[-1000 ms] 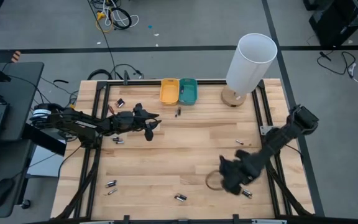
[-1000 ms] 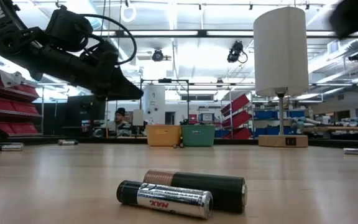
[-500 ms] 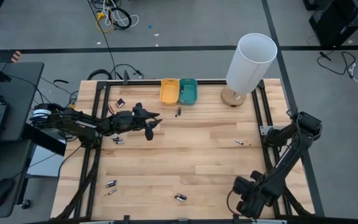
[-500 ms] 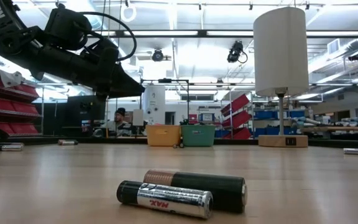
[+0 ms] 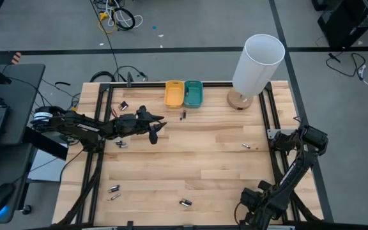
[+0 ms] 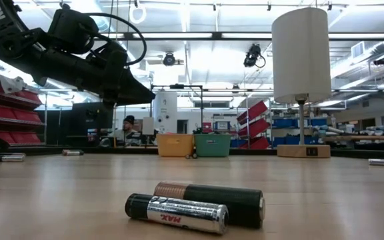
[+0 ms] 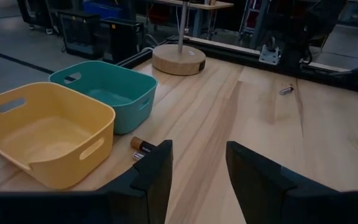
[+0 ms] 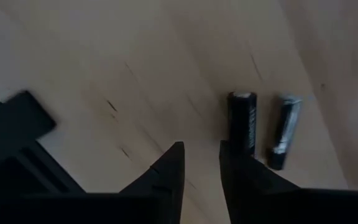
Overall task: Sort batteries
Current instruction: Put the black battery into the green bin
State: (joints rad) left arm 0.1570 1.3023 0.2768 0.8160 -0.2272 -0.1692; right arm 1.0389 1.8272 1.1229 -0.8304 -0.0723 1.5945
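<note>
Your left gripper (image 5: 160, 123) hovers above the table's (image 5: 197, 160) left-rear area, pointing toward the trays; its jaws stand apart with nothing between them, as the left wrist view shows. Ahead of it there sit the yellow tray (image 7: 39, 134) and the teal tray (image 7: 107, 90), touching side by side, the yellow one apparently empty, the teal one with a battery in it. Two batteries (image 7: 140, 147) lie just beside the trays' front, near the gripper's fingers (image 7: 157, 171).

Your right gripper (image 5: 254, 211) is at the table's front right corner, low over the wood. Its jaws leave only a narrow gap and grip nothing. In the right wrist view two batteries (image 8: 260, 127) lie side by side just past its fingertips (image 8: 173, 168).

More batteries are scattered: a pair (image 5: 113, 192) at front left, two (image 5: 185, 203) at front centre, one (image 5: 246, 145) toward the right, two beside the left arm, and two (image 5: 124, 105) near the left rear edge. The white lamp (image 5: 255, 64) stands at the rear right.
</note>
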